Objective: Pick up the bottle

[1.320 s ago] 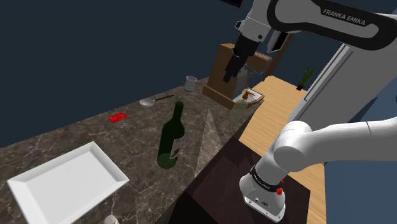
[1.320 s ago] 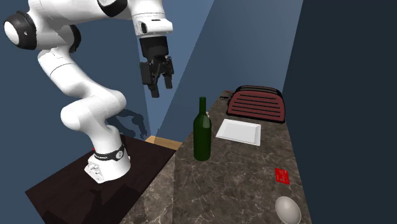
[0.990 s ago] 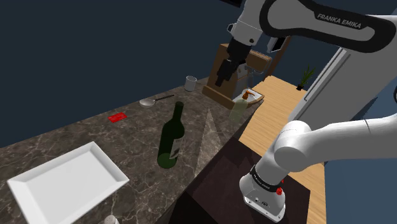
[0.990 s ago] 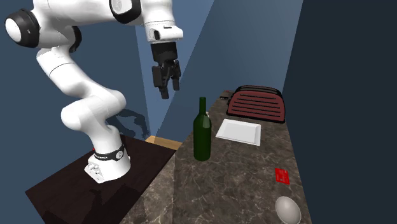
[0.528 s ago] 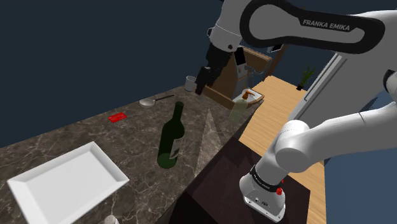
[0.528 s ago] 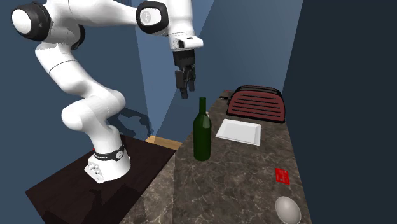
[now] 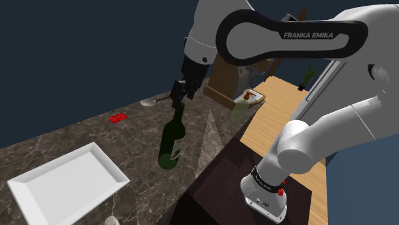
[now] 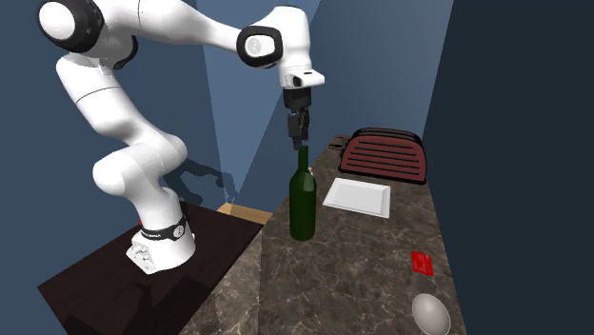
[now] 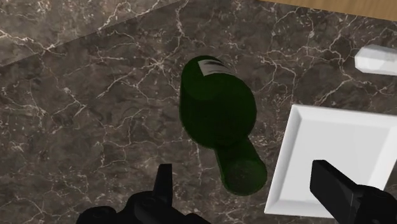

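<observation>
A dark green wine bottle stands upright on the marble counter, near its edge toward the stand. My gripper hangs just above the bottle's mouth, pointing down at it. Looking along the hand in the wrist view, the bottle is seen from above, and its mouth lies between the two black fingers of the gripper. The fingers stand wide apart and touch nothing.
A white rectangular tray lies on the counter beyond the bottle. Also there: a red card, a spoon, a dark red toaster, a mug and a wooden block.
The arm has swung from over the stand side across to the bottle and come down close over its mouth. The fingers stayed open. The bottle has not moved.
</observation>
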